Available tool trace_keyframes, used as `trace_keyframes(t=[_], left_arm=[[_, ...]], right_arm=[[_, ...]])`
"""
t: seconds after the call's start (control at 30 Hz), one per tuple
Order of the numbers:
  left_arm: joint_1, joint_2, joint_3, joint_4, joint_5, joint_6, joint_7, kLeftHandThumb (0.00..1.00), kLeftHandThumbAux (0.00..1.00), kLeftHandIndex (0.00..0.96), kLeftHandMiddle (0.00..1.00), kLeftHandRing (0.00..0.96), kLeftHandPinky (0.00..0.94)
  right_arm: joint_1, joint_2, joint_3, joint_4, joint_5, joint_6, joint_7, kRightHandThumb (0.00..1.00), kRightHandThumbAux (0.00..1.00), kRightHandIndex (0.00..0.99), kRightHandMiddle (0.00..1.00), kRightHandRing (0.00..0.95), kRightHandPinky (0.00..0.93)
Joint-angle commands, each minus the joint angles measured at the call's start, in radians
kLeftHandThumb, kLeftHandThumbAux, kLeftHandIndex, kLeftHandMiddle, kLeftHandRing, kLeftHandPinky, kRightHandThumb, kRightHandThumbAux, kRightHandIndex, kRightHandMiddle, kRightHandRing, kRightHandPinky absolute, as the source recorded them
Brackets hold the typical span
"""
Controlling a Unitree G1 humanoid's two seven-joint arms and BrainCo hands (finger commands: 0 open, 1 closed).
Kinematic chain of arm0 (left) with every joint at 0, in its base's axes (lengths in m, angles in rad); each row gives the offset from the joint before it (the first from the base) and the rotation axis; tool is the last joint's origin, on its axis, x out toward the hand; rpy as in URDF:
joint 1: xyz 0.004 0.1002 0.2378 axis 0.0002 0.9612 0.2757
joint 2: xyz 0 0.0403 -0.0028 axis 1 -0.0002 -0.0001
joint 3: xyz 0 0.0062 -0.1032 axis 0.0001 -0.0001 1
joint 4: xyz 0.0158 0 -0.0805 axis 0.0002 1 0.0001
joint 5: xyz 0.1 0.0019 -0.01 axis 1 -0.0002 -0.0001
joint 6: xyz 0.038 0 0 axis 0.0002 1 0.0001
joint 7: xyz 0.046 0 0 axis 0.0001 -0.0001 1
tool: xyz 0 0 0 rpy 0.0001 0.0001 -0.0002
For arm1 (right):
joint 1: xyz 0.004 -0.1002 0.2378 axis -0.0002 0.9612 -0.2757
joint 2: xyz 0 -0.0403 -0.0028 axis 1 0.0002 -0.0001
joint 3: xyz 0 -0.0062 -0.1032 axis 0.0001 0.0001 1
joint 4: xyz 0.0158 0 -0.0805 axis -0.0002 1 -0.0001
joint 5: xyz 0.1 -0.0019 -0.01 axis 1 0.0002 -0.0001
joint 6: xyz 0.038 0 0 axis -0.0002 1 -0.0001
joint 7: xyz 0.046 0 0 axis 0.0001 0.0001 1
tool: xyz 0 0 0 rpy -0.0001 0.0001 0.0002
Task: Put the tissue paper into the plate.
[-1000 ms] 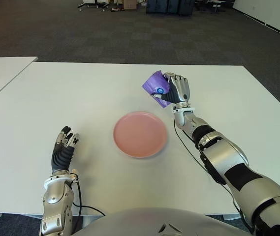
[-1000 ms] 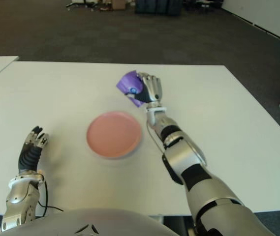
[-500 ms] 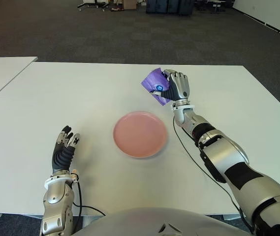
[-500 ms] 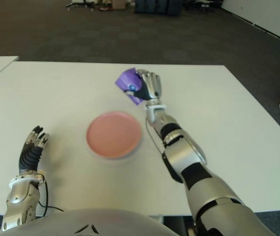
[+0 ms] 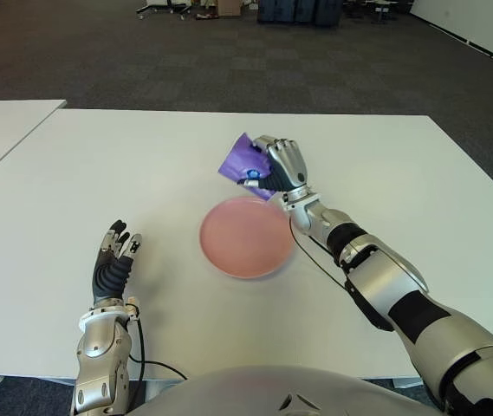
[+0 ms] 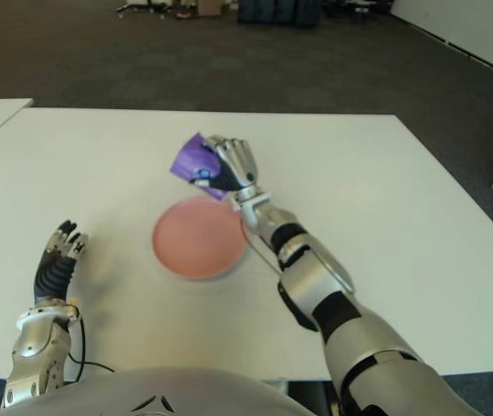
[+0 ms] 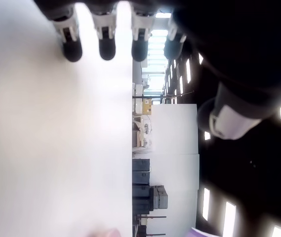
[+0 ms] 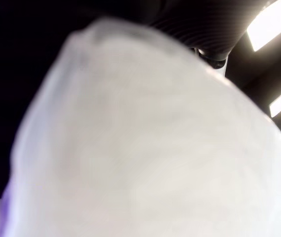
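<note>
Item: white table (image 5: pixel 73 173), carrying one pink plate (image 5: pixel 246 237) near the middle of its width, somewhat toward the near edge. Item: tissue paper (image 5: pixel 243 160), a purple packet, held off the table surface in the right hand (image 5: pixel 279 165), whose fingers (image 5: pixel 291 161) are curled around it; the right wrist view is filled by a pale, close surface, most likely the packet itself, which agrees with a firm hold. Position of packet: just above and beyond the far rim of the plate, on the side toward the table's far edge, not yet over the plate's centre. Change noted: half a second ago the same hand held the packet farther toward the table's right edge and well clear of the plate; it has since swung across toward the robot's left, so that hand and packet now overlap the plate's far rim in the eye views. Meaning for the task: the carry is nearly complete; judged remaining, a short advance over the plate's middle, a descent, and the opening of the fingers. Item: left hand (image 5: pixel 114 262), idle near the table's near edge toward its left corner, well apart from the plate, fingers extended side by side and holding nothing. Item: a second white table (image 5: pixel 8 117) off the left edge.
</note>
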Motion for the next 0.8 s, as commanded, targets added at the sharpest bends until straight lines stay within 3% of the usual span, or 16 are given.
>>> trace_keyframes(t=[0.03, 0.33, 0.8], left_arm=[[-0.009, -0.005, -0.007, 0.019, 0.009, 0.002, 0.009, 0.000, 0.528, 0.000, 0.000, 0.000, 0.036], [-0.006, -0.011, -0.011, 0.009, 0.000, 0.011, 0.005, 0.011, 0.538, 0.000, 0.000, 0.000, 0.020], [-0.003, -0.012, -0.018, 0.007, 0.016, 0.009, 0.010, 0.000, 0.544, 0.000, 0.000, 0.000, 0.016]], right_arm=[[0.020, -0.003, 0.060, -0.005, -0.045, -0.067, 0.050, 0.857, 0.672, 0.412, 0.541, 0.890, 0.867], [0.033, -0.018, 0.137, -0.011, -0.093, -0.160, 0.159, 0.857, 0.673, 0.409, 0.540, 0.865, 0.830], [0.021, -0.046, 0.249, -0.031, -0.177, -0.160, 0.176, 0.855, 0.674, 0.403, 0.536, 0.847, 0.828]])
